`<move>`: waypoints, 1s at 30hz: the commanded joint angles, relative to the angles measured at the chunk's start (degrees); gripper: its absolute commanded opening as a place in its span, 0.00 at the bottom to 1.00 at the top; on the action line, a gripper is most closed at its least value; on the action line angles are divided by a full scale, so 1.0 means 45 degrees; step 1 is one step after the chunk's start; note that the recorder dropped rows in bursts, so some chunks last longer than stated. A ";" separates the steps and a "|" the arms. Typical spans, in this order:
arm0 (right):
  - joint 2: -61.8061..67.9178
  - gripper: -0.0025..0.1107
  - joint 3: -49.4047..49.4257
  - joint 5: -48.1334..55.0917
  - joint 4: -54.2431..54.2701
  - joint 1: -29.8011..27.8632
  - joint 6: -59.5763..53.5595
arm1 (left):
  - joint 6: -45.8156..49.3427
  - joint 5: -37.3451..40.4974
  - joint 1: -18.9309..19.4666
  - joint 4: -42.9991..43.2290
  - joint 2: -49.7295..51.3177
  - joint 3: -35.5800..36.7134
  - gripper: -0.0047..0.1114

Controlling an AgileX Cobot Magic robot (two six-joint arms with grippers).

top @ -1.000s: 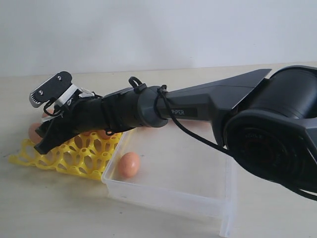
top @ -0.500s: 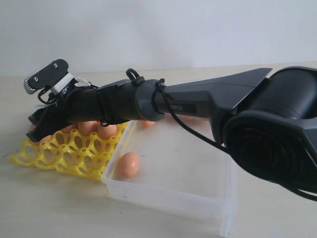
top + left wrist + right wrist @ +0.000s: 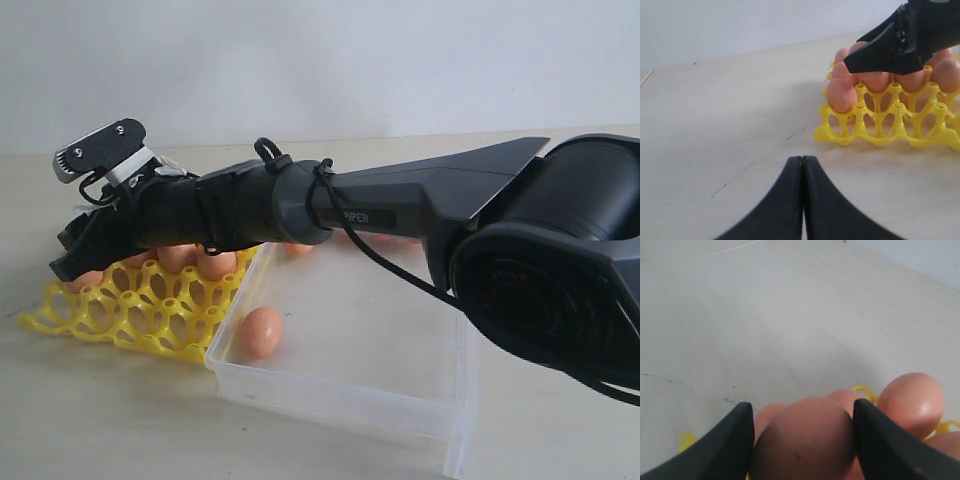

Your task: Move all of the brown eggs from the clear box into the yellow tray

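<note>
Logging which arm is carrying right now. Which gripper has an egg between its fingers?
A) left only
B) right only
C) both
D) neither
B: in its wrist view the right gripper has a brown egg filling the gap between its fingers, while the left gripper is shut on nothing, short of the yellow tray.

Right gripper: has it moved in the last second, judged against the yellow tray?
Yes. The right gripper has risen and shifted slightly left above the yellow tray.
</note>
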 commanded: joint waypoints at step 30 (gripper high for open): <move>-0.0183 0.60 0.0679 -0.0387 -0.0877 0.0103 0.0475 | -0.0052 -0.0079 -0.0063 -0.0014 -0.0071 -0.0051 0.04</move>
